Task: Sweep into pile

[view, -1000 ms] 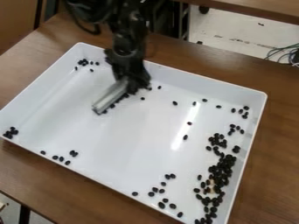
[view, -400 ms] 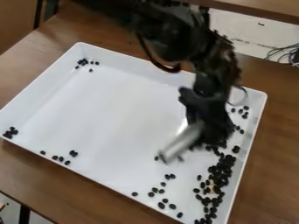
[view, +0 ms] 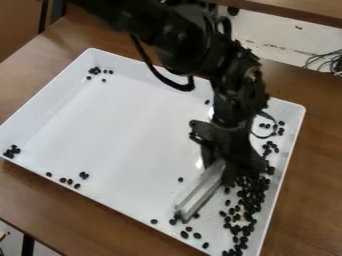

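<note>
Black beans [view: 253, 201], part heaped, part strewn, in tray [view: 120, 135]

You had the pincer [view: 224, 167] low over the white tray [view: 120, 125].
From it a pale bar [view: 200, 192] slanted toward the tray's near edge; beside it, dark beans [view: 254, 195] lay thickest along the view's right side. You had smaller clusters in both left corners, and the tray sat on your brown counter [view: 317, 175].
</note>
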Robot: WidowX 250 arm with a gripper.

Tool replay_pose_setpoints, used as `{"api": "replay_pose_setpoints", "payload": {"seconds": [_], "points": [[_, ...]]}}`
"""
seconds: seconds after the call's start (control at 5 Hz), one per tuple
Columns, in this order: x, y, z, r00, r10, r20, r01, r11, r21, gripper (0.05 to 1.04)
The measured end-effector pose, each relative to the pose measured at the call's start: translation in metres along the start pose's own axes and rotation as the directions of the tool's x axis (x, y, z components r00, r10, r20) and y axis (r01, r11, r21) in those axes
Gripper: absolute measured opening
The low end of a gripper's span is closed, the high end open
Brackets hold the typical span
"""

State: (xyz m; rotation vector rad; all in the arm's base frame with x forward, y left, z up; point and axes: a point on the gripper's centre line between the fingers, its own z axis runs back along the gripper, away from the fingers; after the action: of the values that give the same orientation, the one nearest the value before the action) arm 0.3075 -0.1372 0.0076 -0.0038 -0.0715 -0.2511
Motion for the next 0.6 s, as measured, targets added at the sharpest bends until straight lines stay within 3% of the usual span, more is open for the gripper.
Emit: {"api": "replay_pose_setpoints", "payload": {"seconds": [0.2, 0.4, 0.6], "points": [[0.000, 0.051, 0.004, 0.985, 0.174, -0.016, -0.172, 0.981, 0.094, 0.359], [0.003, 0.104, 0.021, 0.963, 0.267, 0.023, -0.267, 0.951, 0.158, 0.359], [0.000, 0.141, 0.026, 0.961, 0.273, 0.035, -0.274, 0.939, 0.208, 0.359]]}}
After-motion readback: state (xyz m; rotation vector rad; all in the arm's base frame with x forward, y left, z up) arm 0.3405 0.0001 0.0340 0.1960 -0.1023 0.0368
